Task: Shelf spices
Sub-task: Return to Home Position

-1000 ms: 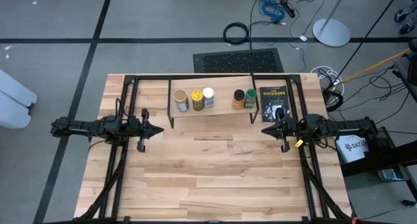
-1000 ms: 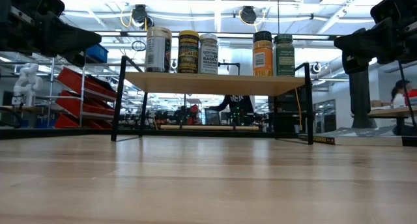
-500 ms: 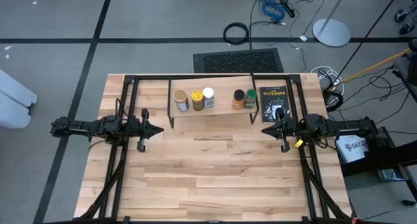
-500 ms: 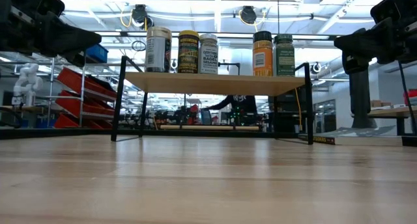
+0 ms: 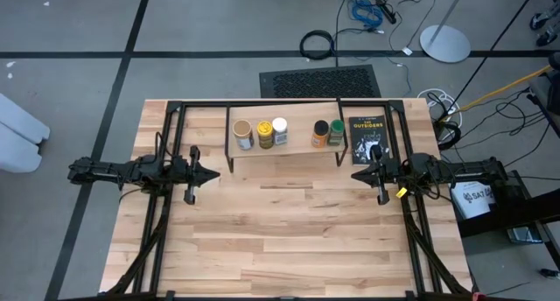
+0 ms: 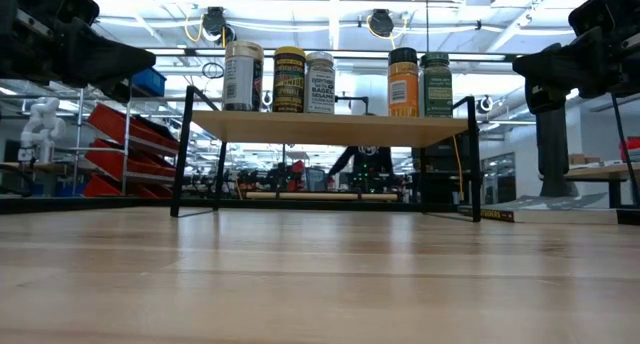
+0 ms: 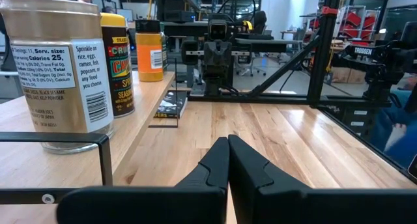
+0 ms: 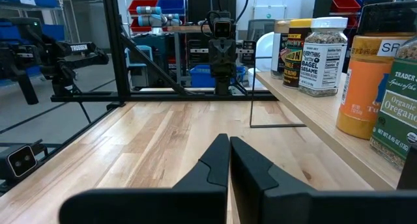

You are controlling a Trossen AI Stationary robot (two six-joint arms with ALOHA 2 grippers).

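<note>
At the left middle of the high view, the left end effector hovers above the surface and points toward the centre. Its wrist view shows the two fingers pressed together with nothing between them. To its right, in the upper middle of the frame, the shelf stands near the top edge of the surface and carries all five jars upright in a row. The tan-lidded jar, the yellow-lidded jar and the white-lidded jar stand close together on the left part of the board. After a gap, the dark-lidded jar with orange contents and the green-lidded jar stand side by side at the right end. Just right of the shelf, a black book lies flat on the surface. At the right middle, the right end effector hovers near the book's lower left corner and points toward the centre, its fingers likewise closed tight and empty.
</note>
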